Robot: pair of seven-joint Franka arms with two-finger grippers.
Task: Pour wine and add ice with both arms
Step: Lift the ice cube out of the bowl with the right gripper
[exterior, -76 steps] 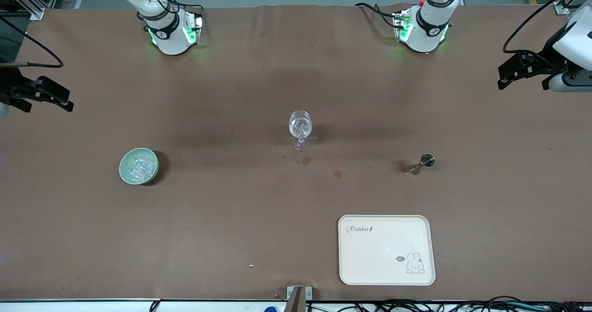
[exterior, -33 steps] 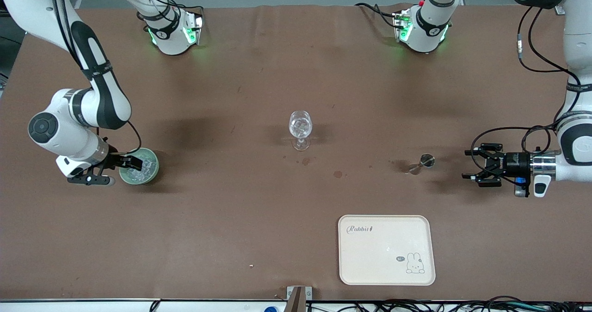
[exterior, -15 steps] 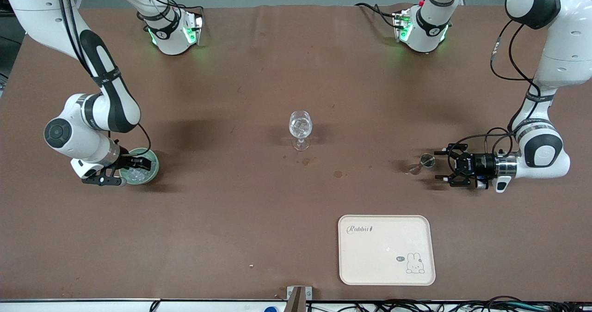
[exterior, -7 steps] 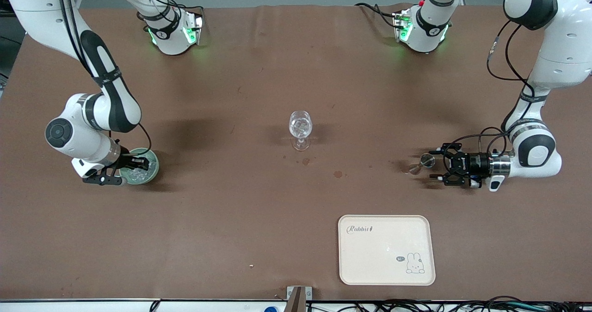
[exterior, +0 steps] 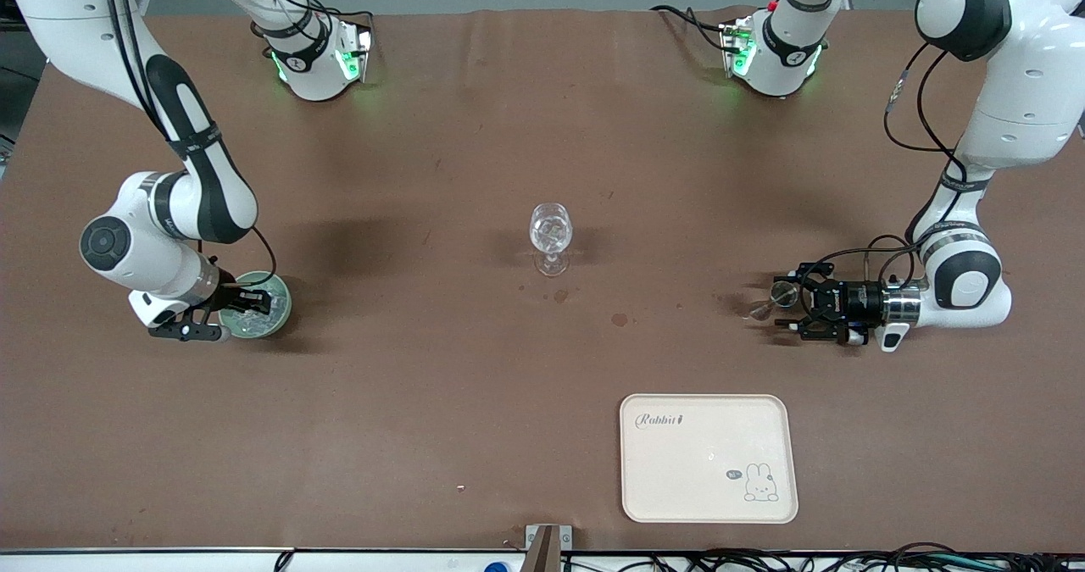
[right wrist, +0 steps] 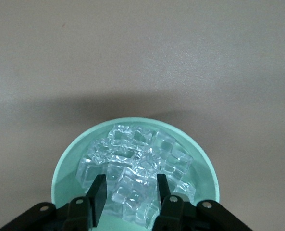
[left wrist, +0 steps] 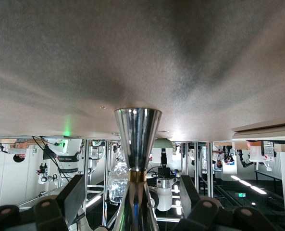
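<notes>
Right gripper (exterior: 254, 301) sits in the pale green bowl (exterior: 280, 316) toward the right arm's end of the table, its fingers (right wrist: 98, 196) narrowed around a chunk of the ice (right wrist: 132, 171); the chunk is not yet lifted. At table centre the wine glass (exterior: 551, 231) stands upright, with clear contents whose nature cannot be told. Left gripper (exterior: 787, 308) lies low with its jaws wide on either side of the steel jigger (exterior: 770, 301), not yet closed on it. Judged progress: early; gripping, carrying and pouring remain. A cream tray (exterior: 709, 504) lies nearer the front camera, off both paths to the glass.
</notes>
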